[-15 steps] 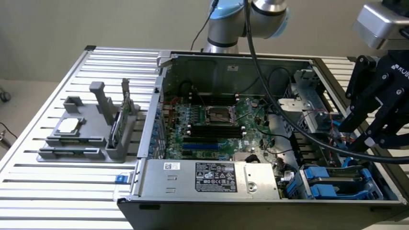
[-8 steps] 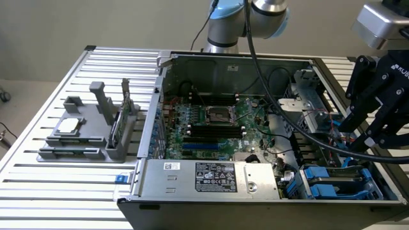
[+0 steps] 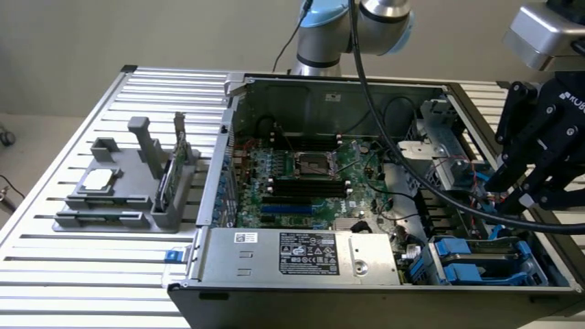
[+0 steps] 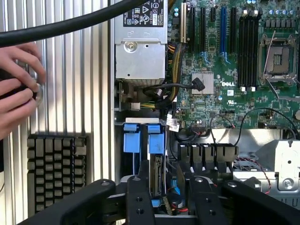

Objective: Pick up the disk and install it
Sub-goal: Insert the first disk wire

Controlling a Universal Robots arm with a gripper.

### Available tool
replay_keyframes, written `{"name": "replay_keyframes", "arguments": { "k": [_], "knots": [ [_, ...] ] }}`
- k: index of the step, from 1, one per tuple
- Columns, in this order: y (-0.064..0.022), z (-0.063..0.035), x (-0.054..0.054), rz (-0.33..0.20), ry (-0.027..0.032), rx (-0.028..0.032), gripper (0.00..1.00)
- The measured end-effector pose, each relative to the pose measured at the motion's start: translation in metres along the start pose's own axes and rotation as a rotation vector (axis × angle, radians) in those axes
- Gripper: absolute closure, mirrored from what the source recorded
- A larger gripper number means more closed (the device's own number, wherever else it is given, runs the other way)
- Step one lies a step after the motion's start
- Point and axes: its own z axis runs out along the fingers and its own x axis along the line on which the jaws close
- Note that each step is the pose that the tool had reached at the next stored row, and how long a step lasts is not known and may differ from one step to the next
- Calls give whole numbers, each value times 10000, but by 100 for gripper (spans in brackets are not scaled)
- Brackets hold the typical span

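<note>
The disk (image 4: 157,176) stands on edge in the drive bay at a corner of the open computer case (image 3: 212,178), with the blue tabs (image 4: 156,140) of its carrier just beyond it. My black gripper (image 4: 168,199) hangs over this bay, its fingers (image 4: 138,199) apart on either side of the disk's edge, with room still left on one side. In the exterior view the gripper (image 3: 516,195) sits at the exterior view's right, above the case's wall and the blue carriers (image 3: 466,264) in the bay.
A grey power supply (image 3: 302,255) lies next to the bay, with the motherboard (image 3: 302,178) behind it. A grey tray (image 3: 119,192) stands at the exterior view's left. A person's hands (image 4: 18,89), a keyboard (image 4: 56,168) and a thick black cable (image 4: 70,23) are near the case.
</note>
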Motion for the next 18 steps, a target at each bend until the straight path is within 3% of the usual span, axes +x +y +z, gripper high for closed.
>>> {"name": "replay_keyframes", "arguments": {
  "k": [1, 3, 5, 6, 18],
  "knots": [
    [0, 0, 0, 0, 1, 0, 68],
    [-1, 11, 0, 1, 1, 0, 80],
    [-6, 46, 0, 0, 1, 0, 80],
    [-8, 63, 0, 0, 2, 0, 87],
    [-26, 281, -1, 1, 47, 0, 87]
  ]
}}
